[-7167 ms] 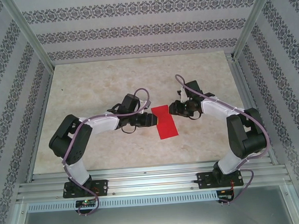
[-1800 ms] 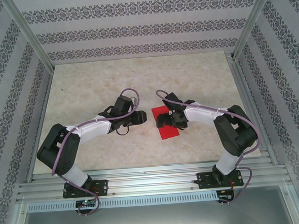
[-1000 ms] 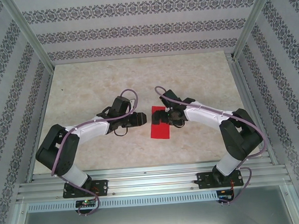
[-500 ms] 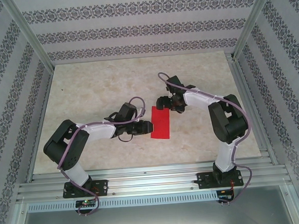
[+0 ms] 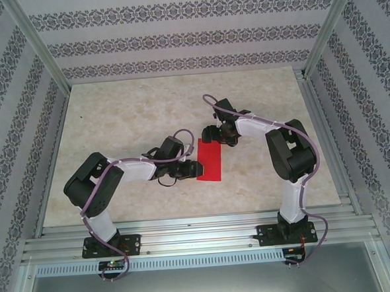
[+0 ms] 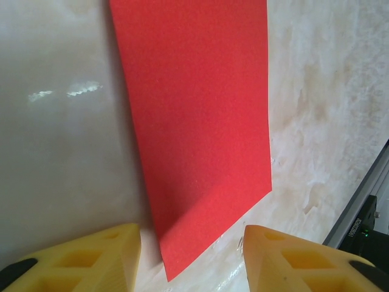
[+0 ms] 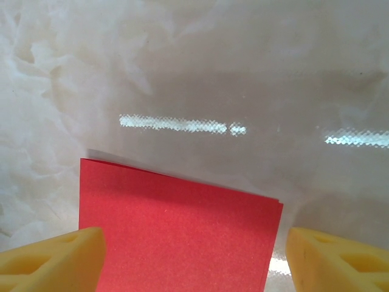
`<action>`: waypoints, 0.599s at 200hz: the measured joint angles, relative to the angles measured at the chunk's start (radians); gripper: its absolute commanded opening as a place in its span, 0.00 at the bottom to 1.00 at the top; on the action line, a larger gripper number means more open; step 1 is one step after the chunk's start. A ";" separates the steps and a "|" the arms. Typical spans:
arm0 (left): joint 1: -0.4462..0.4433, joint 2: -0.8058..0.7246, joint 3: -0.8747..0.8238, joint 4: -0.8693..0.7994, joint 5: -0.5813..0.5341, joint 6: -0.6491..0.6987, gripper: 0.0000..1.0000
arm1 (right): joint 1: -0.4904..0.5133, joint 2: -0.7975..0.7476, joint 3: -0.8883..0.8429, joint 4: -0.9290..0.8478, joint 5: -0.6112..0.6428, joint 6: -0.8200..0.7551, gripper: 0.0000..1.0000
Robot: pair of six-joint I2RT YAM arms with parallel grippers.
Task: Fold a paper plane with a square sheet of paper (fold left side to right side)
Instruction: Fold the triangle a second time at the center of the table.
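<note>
The sheet of paper [image 5: 210,159] lies flat near the middle of the table [image 5: 127,117]. It is bright red and folded into a narrow rectangle, long sides running away from the arm bases.

The left gripper [image 5: 192,167] is down low at the near left side of the sheet, reaching in from the left. From the left wrist, its yellow fingers [image 6: 91,258] stand apart with a clear gap. The near corner of the paper pokes into that gap and neither finger touches it, so the jaws are parted and hold nothing. The sheet throws a soft shadow along its left edge onto the pale marbled surface. A metal rail [image 6: 364,210] shows beyond the table's edge at the lower right of that view.

Over on the other side, the right gripper [image 5: 211,133] sits at the far short end of the paper, its arm bent back sharply at the elbow. The right wrist view shows its yellow fingers [image 7: 55,261] spread wide, one at each long side of the sheet, with the short edge lying across between them. This gripper is wide open and grips nothing. Whether the fingertips touch the table cannot be told.

At the right corner of that short edge two layers show, slightly offset, so the sheet is doubled over. Light glints off the tabletop just past the paper. Patterned wallpaper [image 5: 175,41] lines the walls around the table.
</note>
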 measured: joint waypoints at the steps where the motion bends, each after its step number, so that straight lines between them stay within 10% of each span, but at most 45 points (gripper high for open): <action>1: 0.000 0.000 0.000 0.000 0.000 0.000 0.48 | 0.000 0.000 0.000 0.000 -0.001 0.000 0.78; 120: -0.021 0.032 0.017 0.009 -0.006 -0.044 0.15 | -0.002 -0.051 -0.085 0.055 -0.027 0.026 0.73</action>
